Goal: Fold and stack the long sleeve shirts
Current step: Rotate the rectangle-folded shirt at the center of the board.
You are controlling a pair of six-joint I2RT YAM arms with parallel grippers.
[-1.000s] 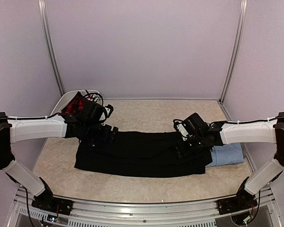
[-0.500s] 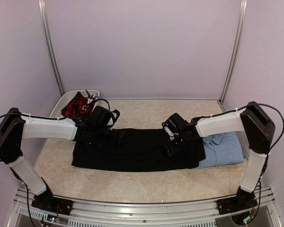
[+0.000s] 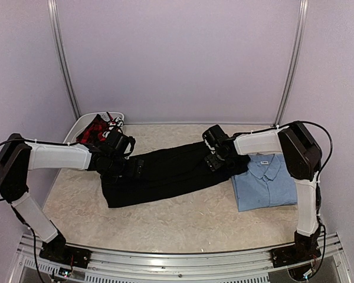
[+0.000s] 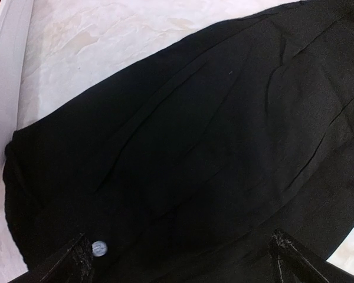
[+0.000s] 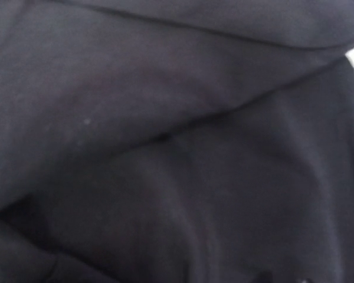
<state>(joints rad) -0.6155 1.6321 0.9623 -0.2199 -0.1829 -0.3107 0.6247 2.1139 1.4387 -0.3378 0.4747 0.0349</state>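
Left wrist view: your left pincer (image 4: 183, 259) gapes wide over the black shirt (image 3: 171, 174), and the right pincer (image 3: 214, 162) is likewise spread at its other end. That shirt lies as a long, half-folded band on the worktop (image 3: 165, 224). The light blue shirt (image 3: 265, 183) sits folded beside it. Stacking remains.

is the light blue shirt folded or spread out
Folded: the light blue shirt lies as a compact rectangle, collar facing up, no sleeves showing.

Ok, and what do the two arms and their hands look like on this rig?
Both the left arm and right arm have smooth white link shells between chunky black joint housings. A thin black cable runs along each. The left hand and right hand are mostly black.
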